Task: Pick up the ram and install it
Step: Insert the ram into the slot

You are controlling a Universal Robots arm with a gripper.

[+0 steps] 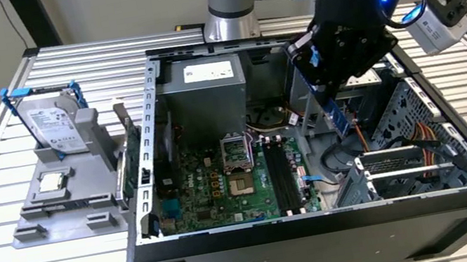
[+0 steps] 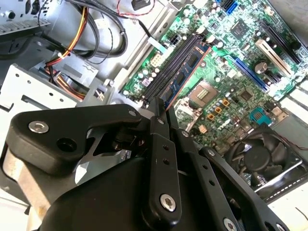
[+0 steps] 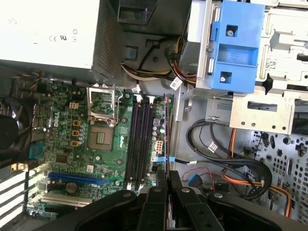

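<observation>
1. Your ram (image 1: 338, 113) is already picked up. The gripper (image 2: 162, 110) is clamped on it, and the stick sits on edge over the open case (image 1: 326, 228), clear of the board (image 1: 213, 180).
2. The install is not done. The slots (image 3: 138, 139) all look bare (dark and unfilled in both wrist views), and the ram is apart from them. In the first wrist view it runs the same way as the slots but looks off to one side, toward the drive cage (image 3: 236, 43). I judge that seating it is what remains.
3. Inside the case you have the board, the power supply (image 1: 208, 92), a fan (image 2: 262, 149), the drive cage with its blue bracket, and loose cables (image 3: 231, 163) beside the cage.
4. Outside the case, on the exterior view's left, a grey tray (image 1: 64, 227) holds a hard drive (image 1: 52, 122) standing upright and a small square chip (image 1: 52, 181) lying flat in front of it (neither is your part).
</observation>
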